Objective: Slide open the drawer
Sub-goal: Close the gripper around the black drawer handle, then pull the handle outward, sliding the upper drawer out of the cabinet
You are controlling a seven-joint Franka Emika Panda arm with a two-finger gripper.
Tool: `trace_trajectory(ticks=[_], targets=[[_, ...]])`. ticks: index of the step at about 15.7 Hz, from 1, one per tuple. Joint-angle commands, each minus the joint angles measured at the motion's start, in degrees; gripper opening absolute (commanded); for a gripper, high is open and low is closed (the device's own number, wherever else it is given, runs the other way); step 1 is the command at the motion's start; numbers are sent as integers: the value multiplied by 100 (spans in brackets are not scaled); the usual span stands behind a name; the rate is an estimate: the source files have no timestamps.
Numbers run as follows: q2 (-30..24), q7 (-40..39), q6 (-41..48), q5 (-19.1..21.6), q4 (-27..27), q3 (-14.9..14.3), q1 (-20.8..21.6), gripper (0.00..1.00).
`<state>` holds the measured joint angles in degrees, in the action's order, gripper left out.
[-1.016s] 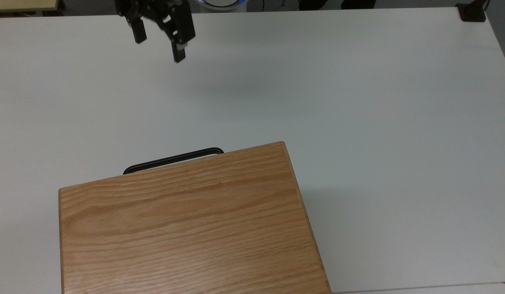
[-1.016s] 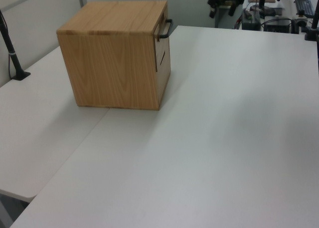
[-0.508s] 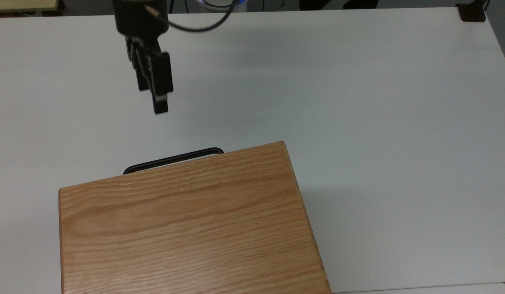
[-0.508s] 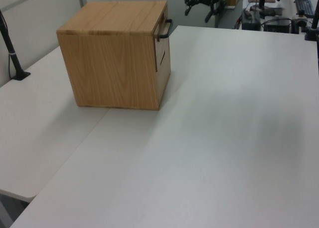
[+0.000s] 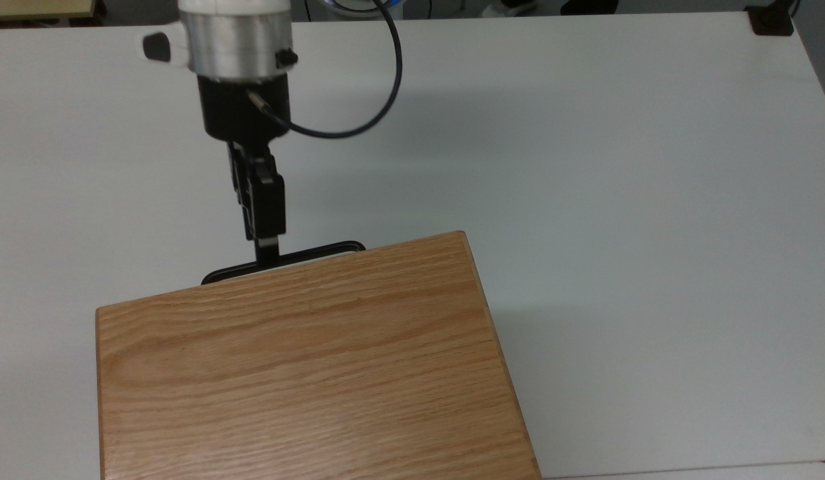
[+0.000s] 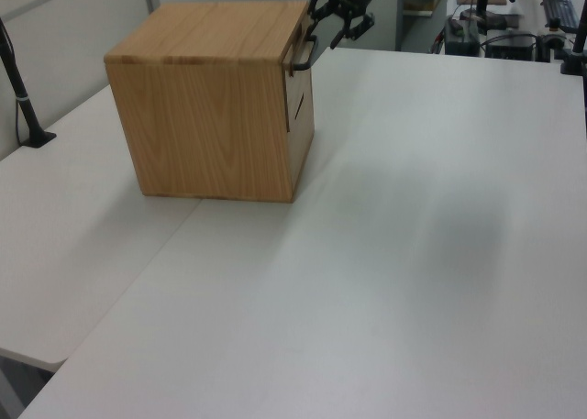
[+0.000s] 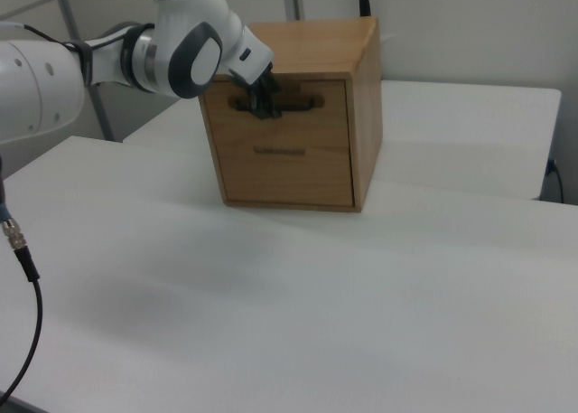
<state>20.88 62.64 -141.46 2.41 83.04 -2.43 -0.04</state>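
- Gripper [image 5: 268, 252] of black metal, two-fingered, at the thin black bar handle [image 5: 319, 254]; whether its fingers pinch the bar cannot be told.
- Drawer [image 7: 298, 101] of light oak sits flush in the top of the oak box cabinet [image 6: 215, 107], above a lower front panel [image 7: 287, 173] in the right view.
- Cabinet stands on the white bench [image 5: 619, 200], near the top view's lower left.
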Motion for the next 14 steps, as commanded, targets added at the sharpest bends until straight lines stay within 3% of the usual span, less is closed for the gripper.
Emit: trace_trajectory(ticks=[1, 3, 10, 14], targets=[[250, 55, -74, 102, -210, 94, -32, 60], [285, 29, -74, 102, -201, 94, -32, 56], [268, -190, -22, 111, -166, 94, -49, 0], [40, -401, 57, 137, 53, 94, -49, 0]])
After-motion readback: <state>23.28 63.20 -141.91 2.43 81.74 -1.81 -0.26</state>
